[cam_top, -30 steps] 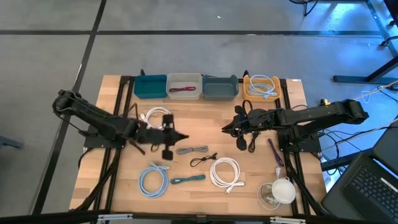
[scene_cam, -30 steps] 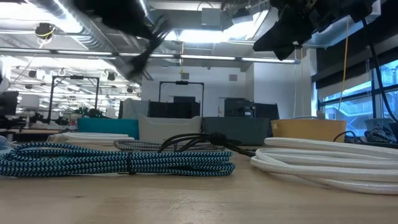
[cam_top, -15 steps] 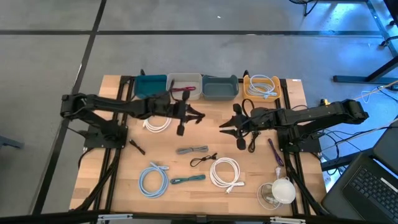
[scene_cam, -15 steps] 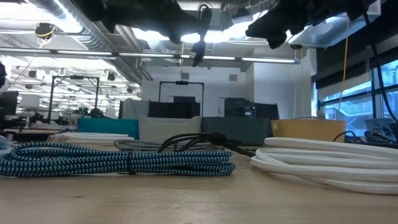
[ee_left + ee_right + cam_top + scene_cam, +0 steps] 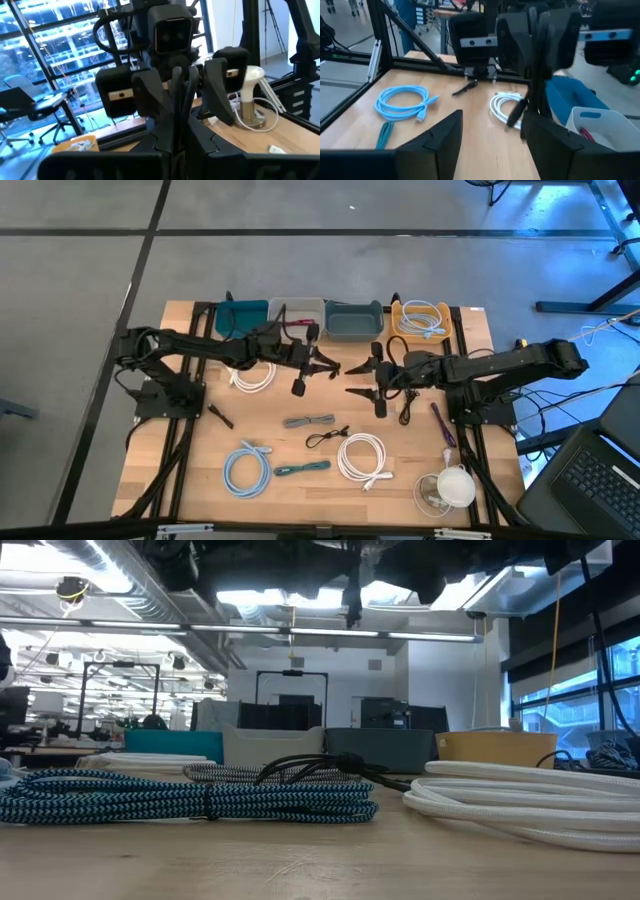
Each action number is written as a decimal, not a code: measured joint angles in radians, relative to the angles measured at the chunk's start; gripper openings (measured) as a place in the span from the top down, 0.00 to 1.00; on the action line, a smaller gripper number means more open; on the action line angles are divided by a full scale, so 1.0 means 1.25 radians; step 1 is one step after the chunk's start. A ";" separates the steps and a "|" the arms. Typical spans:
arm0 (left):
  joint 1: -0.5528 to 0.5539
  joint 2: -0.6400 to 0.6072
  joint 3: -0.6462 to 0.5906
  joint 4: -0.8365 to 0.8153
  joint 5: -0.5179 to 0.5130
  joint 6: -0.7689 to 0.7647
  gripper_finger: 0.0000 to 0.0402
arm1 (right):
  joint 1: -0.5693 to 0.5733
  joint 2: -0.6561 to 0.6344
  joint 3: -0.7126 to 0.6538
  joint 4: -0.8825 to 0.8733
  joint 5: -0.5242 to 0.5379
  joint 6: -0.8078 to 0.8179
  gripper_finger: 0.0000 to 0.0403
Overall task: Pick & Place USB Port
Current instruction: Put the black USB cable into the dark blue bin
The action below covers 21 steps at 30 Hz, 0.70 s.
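My left gripper [image 5: 333,368] reaches level over the middle of the table, shut on a thin black cable [image 5: 535,75]. The cable's plug end [image 5: 515,116] dangles below, above the wood. My right gripper [image 5: 357,378] faces the left one from the table's right. It is open, with its fingers [image 5: 445,135] spread halfway and nothing between them. In the left wrist view the cable [image 5: 176,75] rises as a narrow loop out of my shut fingertips, with the right gripper [image 5: 185,90] just beyond it. In the low view the cable [image 5: 352,595] hangs high above the table. My left gripper pinches the black cable [image 5: 175,82] between its two shut fingers. The fingers lie level and point toward the table's right. A short loop stands out ahead of the fingertips. The rest hangs slack below them, clear of the table.
Along the far edge stand a teal bin [image 5: 242,318], a white bin [image 5: 297,310] with a red cable, a grey bin [image 5: 354,321] and a yellow bin [image 5: 420,330]. Coiled cables lie about: white [image 5: 250,373], grey [image 5: 310,421], white [image 5: 362,456], light blue [image 5: 247,469].
My left gripper has risen from the table's middle-left and swung toward the far edge and the right, carrying the black cable up to the right gripper. My right gripper has opened halfway and edged slightly toward the left.
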 joint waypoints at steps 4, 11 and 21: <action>-0.002 0.025 0.040 0.002 0.038 0.002 0.96 | -0.005 0.022 0.000 0.036 -0.001 -0.007 0.47; 0.000 0.059 0.070 -0.001 0.054 0.003 0.96 | -0.025 0.048 -0.001 0.078 -0.007 -0.021 0.50; 0.009 0.024 0.072 -0.118 -0.004 0.015 0.96 | -0.034 0.032 -0.001 0.037 0.017 -0.037 0.57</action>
